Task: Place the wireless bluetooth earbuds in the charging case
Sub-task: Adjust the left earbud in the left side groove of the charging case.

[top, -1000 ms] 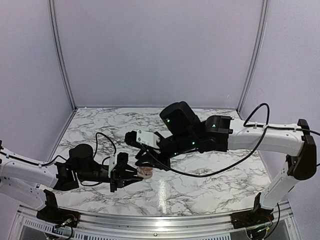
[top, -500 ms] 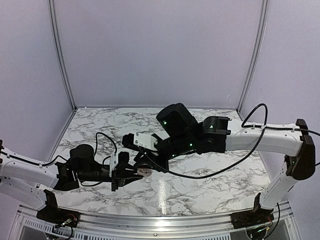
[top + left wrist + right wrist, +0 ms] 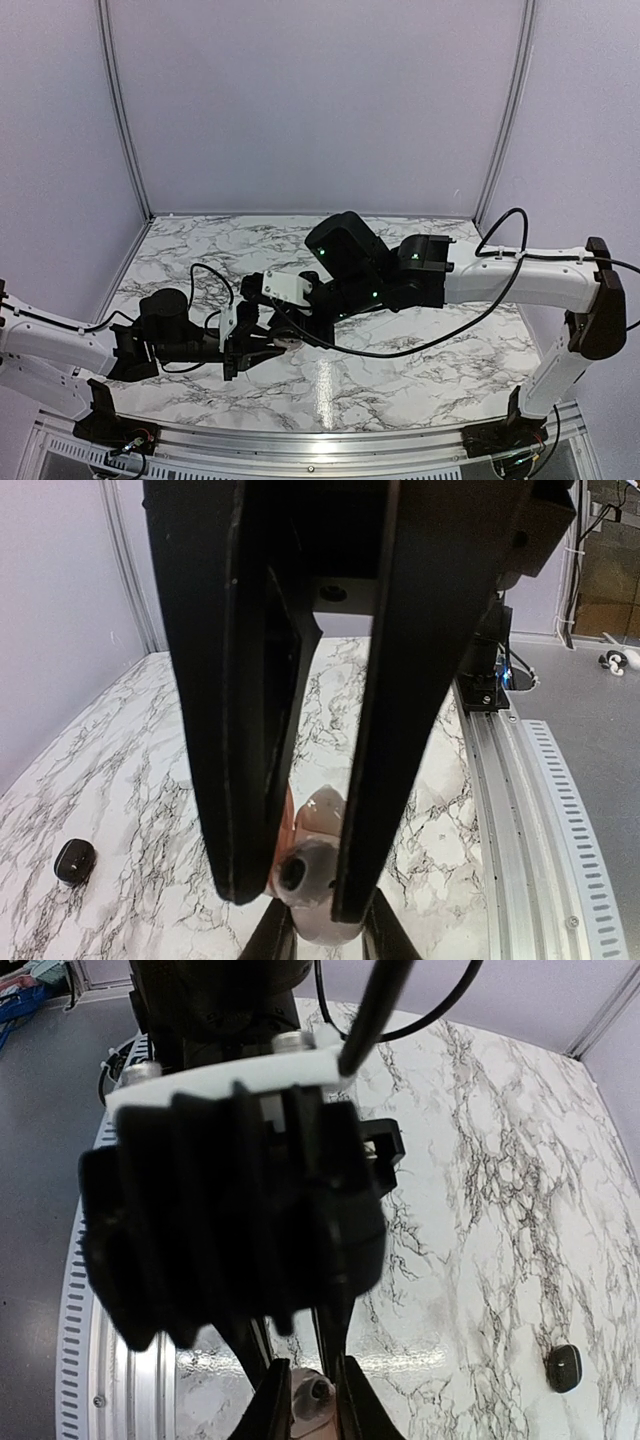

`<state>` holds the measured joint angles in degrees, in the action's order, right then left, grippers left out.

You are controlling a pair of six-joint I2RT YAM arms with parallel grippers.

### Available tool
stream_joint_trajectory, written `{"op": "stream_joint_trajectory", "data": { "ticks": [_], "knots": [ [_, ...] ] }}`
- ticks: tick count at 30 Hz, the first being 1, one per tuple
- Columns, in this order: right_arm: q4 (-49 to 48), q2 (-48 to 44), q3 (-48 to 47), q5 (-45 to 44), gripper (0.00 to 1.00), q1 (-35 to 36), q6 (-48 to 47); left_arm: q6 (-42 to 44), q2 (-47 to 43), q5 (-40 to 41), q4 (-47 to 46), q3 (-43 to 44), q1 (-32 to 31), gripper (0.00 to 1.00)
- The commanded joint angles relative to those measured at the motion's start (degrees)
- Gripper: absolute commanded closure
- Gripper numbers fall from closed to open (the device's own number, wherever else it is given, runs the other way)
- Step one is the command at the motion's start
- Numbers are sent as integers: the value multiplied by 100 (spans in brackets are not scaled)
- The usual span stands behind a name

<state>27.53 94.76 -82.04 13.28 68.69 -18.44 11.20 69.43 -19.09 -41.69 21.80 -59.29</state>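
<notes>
Moved since a second ago: right gripper point(image 3: 311, 1405), shifted slightly left and down above the white-and-grey marble-patterned tabletop point(image 3: 400, 380), still directly over the tips of the left gripper point(image 3: 291, 902). Right forearm and wrist block likewise carried slightly further left. Left gripper unchanged in place over the same span, well above the near-left part of the tabletop.

Item 1. Pale pinkish-white, rounded, pebble-shaped charging case point(image 3: 322, 815). Located between the two black fingers of the left gripper, at their tips, held well above the marble. Plainly exposed from above a second ago, now largely covered by the right gripper in the top view.

Item 2. Tiny black bean-like earbud point(image 3: 299, 872), round, with a greyish rim. Set against the charging case, between the fingertips in the left wrist view. Seated in a well or only pressed at it: cannot tell.

Item 3. Left gripper. Clenched on the charging case.

Item 4. Right gripper. Fingers narrow, pointing down, flanking charging case and earbud. Clamped or merely close: cannot tell.

Item 5. Black rounded lump point(image 3: 73, 861). Lying on the marble, well apart from the charging case.

Item 6. Ribbed aluminium rail point(image 3: 540, 810). Running along the near edge of the tabletop.
</notes>
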Motion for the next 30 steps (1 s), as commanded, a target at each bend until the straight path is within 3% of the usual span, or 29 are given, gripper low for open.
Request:
{"op": "stream_joint_trajectory", "data": {
  "ticks": [1,30],
  "knots": [
    [64,-8,-192,-221,83,47,94,50,-106,133,3,97,22,100],
    [66,-386,215,-420,88,22,231,2,-341,275,-58,52,136,100]
  ]
}}
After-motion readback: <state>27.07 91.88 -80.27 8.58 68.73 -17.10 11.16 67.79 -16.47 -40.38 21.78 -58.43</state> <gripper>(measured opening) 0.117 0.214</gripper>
